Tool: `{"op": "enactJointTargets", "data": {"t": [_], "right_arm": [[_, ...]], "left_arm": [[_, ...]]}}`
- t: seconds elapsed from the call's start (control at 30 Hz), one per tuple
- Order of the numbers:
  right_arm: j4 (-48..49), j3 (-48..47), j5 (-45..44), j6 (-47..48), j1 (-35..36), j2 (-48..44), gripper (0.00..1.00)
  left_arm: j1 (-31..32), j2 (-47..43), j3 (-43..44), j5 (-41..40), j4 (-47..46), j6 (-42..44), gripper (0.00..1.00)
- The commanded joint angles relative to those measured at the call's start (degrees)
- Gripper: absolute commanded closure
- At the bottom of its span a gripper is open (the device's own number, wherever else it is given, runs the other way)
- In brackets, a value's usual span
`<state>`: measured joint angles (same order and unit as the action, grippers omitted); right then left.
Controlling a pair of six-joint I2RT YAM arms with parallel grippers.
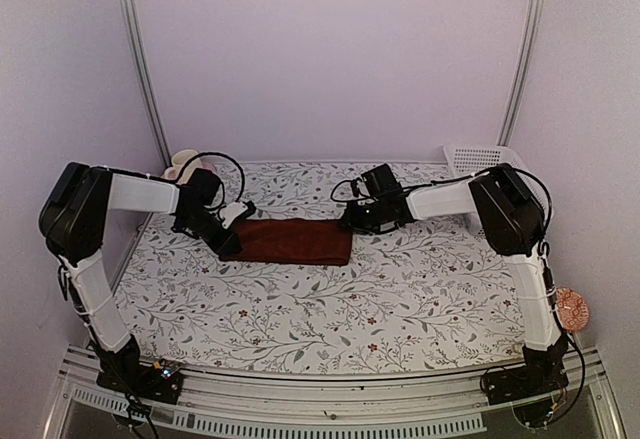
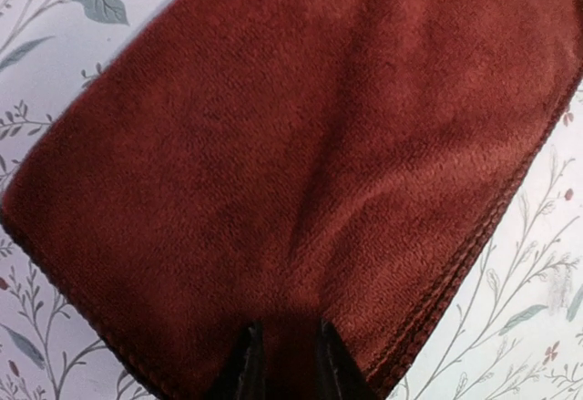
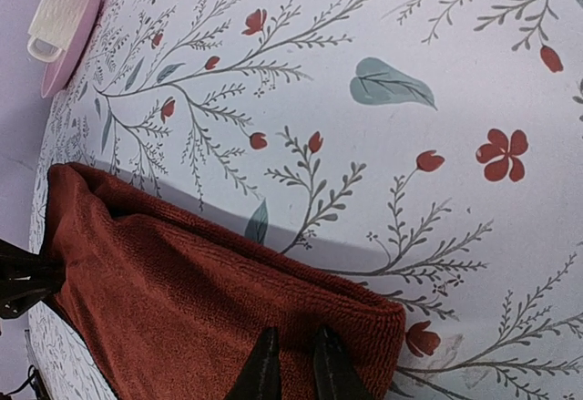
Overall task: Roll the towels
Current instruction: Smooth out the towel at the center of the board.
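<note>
The dark maroon towel lies folded into a flat band on the floral table covering, near the back middle. My left gripper sits at its left end. In the left wrist view the towel fills the frame, and my left gripper has its fingers close together over the cloth, opening. My right gripper is at the towel's right far corner. In the right wrist view my right gripper presses on the towel near its folded corner, fingers nearly together on the cloth. The light-blue towel is out of view.
A white slotted basket stands at the back right corner. A cream rolled object on a pink dish sits at the back left corner. An orange patterned disc hangs beside the right arm.
</note>
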<state>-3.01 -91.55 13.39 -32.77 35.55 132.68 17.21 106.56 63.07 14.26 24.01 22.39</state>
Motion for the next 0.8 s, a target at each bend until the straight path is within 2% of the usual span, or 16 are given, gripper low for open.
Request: {"op": "enactJointTargets", "data": {"t": [0.0, 0.13, 0.23, 0.3, 0.4, 0.47, 0.6, 0.77], "right_arm": [[-2.62, -0.52, -2.57, -0.32, -0.82, 1.18, 0.84], [-3.05, -0.80, -2.50, -0.31, -1.02, 1.26, 0.84], [-3.23, -0.88, -2.21, -0.11, -1.09, 1.11, 0.84], [-3.40, -1.12, -1.89, 0.03, -1.04, 1.16, 0.84], [-3.76, -1.33, -2.01, 0.17, -1.05, 1.09, 0.84], [-3.93, -1.56, -2.04, 0.33, -1.09, 1.09, 0.84], [-4.49, -1.92, -2.18, 0.69, -1.06, 1.26, 0.84], [-5.22, -2.21, -2.69, 0.78, -1.27, 1.25, 0.84]], "left_arm": [[-0.86, -2.88, -2.63, 2.66, -0.53, 1.62, 0.77], [-2.29, -5.85, -4.56, 6.07, -2.21, 2.23, 0.69], [-3.25, -5.98, -5.24, 3.21, -4.06, 1.82, 0.67], [-4.37, -5.02, -5.46, -0.15, -5.37, 0.84, 0.68], [-5.84, -2.00, -4.52, 0.39, -4.15, 0.98, 0.71], [-6.13, -0.69, -4.64, 1.43, -3.23, 1.72, 0.79], [-6.22, -0.78, -6.05, 1.81, -3.18, 3.07, 0.87], [-6.19, -2.42, -8.22, 1.23, -3.26, 5.30, 0.85]]}}
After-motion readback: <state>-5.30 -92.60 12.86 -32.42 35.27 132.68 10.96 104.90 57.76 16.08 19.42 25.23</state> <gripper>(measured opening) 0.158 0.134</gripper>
